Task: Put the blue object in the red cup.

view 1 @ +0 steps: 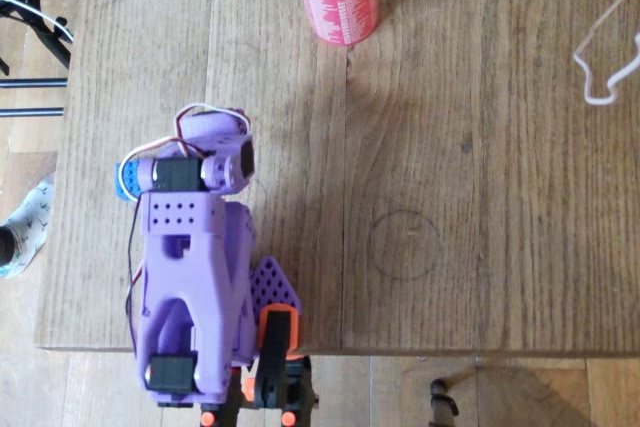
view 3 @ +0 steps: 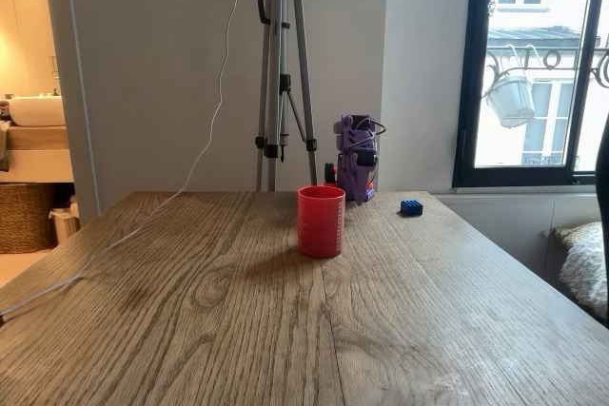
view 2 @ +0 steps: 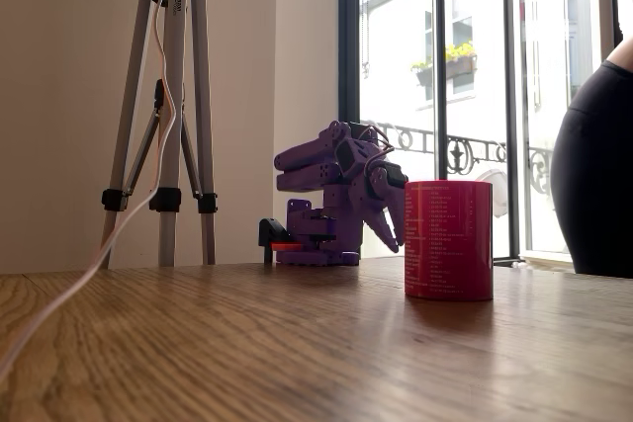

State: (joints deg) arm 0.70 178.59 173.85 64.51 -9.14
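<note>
Nearest, the red cup point(view 3: 321, 220) stands upright mid-counter, ready to receive. Well behind it, the blue block point(view 3: 411, 207) lies beside the folded arm point(view 3: 356, 170); jaws' width unclear.

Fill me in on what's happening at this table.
A purple robot arm sits folded at one end of the wooden table, holding nothing visible. The small bright-blue blocky piece lies on the table beside the arm, untouched. The red plastic cup stands upright further along the table, apart from both.
</note>
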